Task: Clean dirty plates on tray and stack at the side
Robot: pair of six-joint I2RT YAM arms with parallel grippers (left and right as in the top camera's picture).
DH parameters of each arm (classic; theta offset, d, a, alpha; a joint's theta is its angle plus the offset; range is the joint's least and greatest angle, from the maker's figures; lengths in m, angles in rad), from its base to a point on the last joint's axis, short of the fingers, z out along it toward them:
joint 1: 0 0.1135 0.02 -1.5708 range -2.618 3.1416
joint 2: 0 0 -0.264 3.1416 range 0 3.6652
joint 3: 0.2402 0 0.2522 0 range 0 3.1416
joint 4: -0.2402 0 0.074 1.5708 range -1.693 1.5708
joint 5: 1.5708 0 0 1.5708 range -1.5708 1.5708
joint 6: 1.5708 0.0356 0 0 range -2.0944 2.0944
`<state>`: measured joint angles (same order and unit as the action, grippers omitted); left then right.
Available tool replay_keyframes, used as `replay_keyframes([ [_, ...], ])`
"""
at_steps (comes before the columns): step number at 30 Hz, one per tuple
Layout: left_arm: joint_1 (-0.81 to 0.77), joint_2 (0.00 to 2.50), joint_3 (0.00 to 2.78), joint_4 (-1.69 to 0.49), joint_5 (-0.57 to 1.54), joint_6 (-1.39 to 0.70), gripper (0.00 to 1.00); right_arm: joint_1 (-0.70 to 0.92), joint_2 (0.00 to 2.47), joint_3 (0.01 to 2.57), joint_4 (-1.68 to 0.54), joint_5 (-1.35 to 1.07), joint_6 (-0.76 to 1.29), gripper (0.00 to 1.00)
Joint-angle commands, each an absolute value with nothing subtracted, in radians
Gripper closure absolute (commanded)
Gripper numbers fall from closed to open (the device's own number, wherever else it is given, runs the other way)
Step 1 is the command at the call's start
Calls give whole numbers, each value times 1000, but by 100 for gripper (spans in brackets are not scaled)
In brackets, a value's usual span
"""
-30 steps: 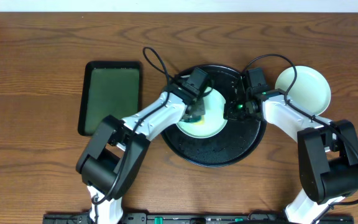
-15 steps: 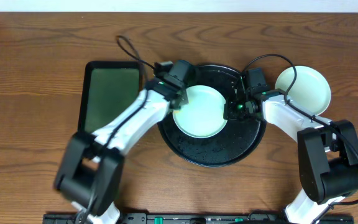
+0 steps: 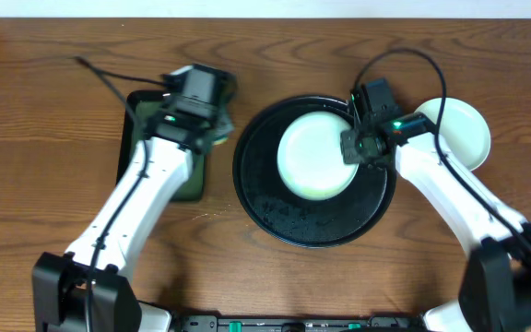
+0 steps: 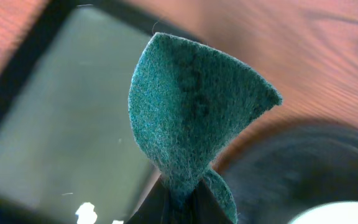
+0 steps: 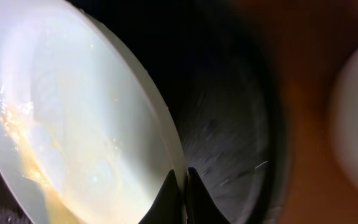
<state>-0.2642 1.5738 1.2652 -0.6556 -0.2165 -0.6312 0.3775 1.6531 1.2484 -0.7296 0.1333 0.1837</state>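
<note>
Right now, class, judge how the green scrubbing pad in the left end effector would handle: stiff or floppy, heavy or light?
The green scrubbing pad probably bends yet springs back: pinched low by the left end effector, it curls but stands upright. Its fuzzy, open fibre suggests it is light and unlikely to slip.

Left arm leaving the plate; right arm shifting it.
The left gripper, pinching the green scouring pad, is swinging away from the plate to above the rectangular green tray. The right gripper, clamping the plate's rim, is drawing it toward the round tray's far right side.
</note>
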Motion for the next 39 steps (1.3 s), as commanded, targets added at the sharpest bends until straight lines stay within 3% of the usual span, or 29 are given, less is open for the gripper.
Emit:
replay_keyframes([
  [1, -190, 1567, 1261, -687, -235, -625, 93, 435, 1585, 1304, -733, 403, 32, 99],
  [5, -114, 1567, 1261, -734, -236, -625, 93, 506, 1541, 1331, -686, 630, -114, 99],
  [10, -59, 1567, 1261, -743, -236, -625, 92, 603, 1520, 1331, -544, 810, -479, 99],
  [22, -38, 1567, 1261, -744, -236, -621, 93, 768, 1520, 1331, -208, 974, -1038, 99],
  [26, -38, 1567, 1261, -744, -236, -622, 92, 769, 1522, 1330, -215, 965, -928, 99],
  [29, -38, 1567, 1261, -744, -236, -622, 93, 717, 1532, 1325, -393, 776, -725, 99],
  [33, -38, 1567, 1261, -744, -235, -622, 92, 606, 1564, 1325, -561, 598, -613, 99],
  [39, -38, 1567, 1261, -746, -236, -621, 93, 408, 1540, 1327, -516, 557, -260, 99],
])
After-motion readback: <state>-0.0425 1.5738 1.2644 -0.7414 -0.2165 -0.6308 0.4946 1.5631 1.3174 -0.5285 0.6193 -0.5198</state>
